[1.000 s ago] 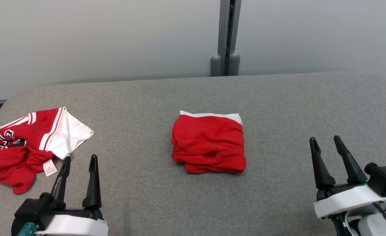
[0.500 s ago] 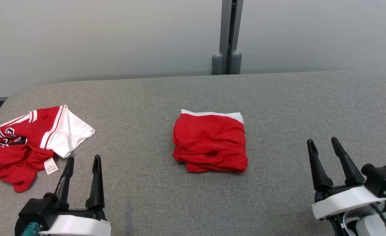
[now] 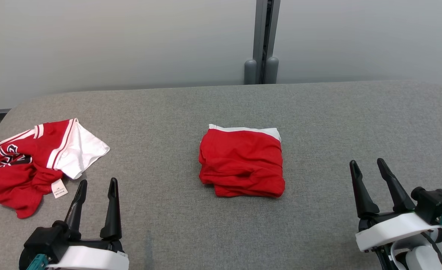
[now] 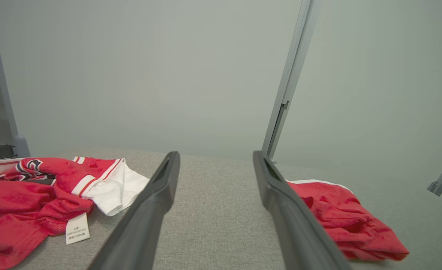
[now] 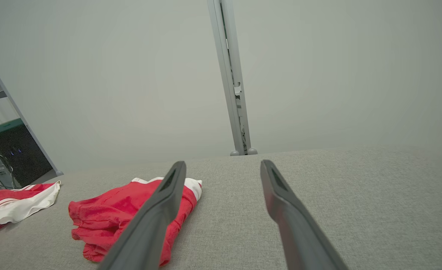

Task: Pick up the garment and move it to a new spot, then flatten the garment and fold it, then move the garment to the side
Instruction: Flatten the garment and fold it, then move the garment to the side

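The left tool [image 3: 98, 181] and the right tool [image 3: 366, 161] were both empty, fingers spread apart. The folded red garment [image 3: 242, 165] lay on the bench [image 3: 355, 112] between them, ahead of both and well apart from either, its white band on the far edge. It looked soft, light and limp, likely to sag open if pinched at one corner. Gripping through all layers at both side edges seemed safer. Its under-layers were hidden. A crumpled jersey [image 3: 26, 165] lay just ahead-left of the left tool, partly cut off, its label [image 3: 59, 187] unreadable.
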